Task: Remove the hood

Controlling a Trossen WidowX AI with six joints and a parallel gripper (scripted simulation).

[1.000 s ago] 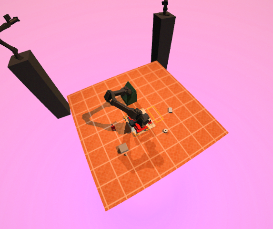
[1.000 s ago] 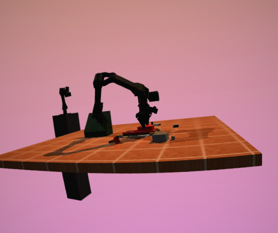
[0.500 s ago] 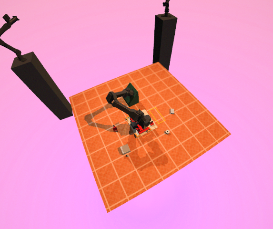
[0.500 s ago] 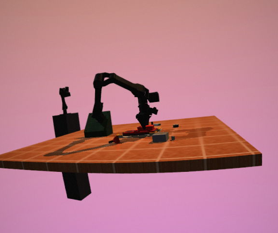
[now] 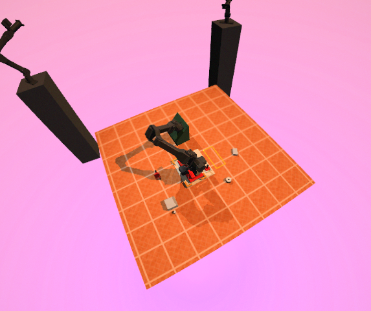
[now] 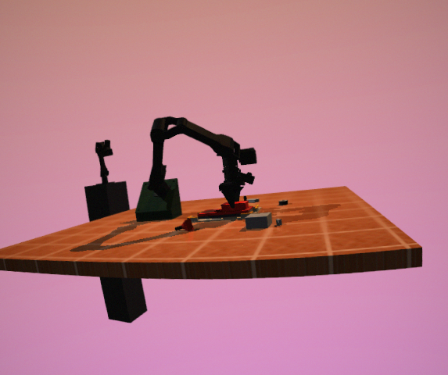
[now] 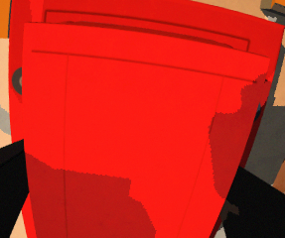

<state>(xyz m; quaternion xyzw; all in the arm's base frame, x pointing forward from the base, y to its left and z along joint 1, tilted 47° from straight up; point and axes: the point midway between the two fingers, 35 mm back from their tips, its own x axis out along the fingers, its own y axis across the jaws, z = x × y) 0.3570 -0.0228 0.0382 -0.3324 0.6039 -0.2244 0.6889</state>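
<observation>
The toy car (image 6: 209,213) (image 7: 20,116) has a red body and sits on a pale base with orange corners. Its hood (image 6: 243,206) (image 7: 132,119) is a raised red panel that fills most of the wrist view. In the exterior view the hood is low on the car, and I cannot tell if it is clear of it. My gripper (image 6: 232,203) (image 7: 129,161) points down and is shut on the hood, one black finger at each long side. The marked area (image 5: 219,155) is a yellow rectangle outline on the table beside the car.
A small grey box (image 5: 234,151) and a white wheel (image 5: 228,179) lie beyond the marked area. A red and black piece (image 5: 157,175) (image 6: 187,224), a larger grey block (image 5: 170,203) (image 6: 257,221) and a tiny part (image 5: 173,212) (image 6: 278,222) lie on the car's other side.
</observation>
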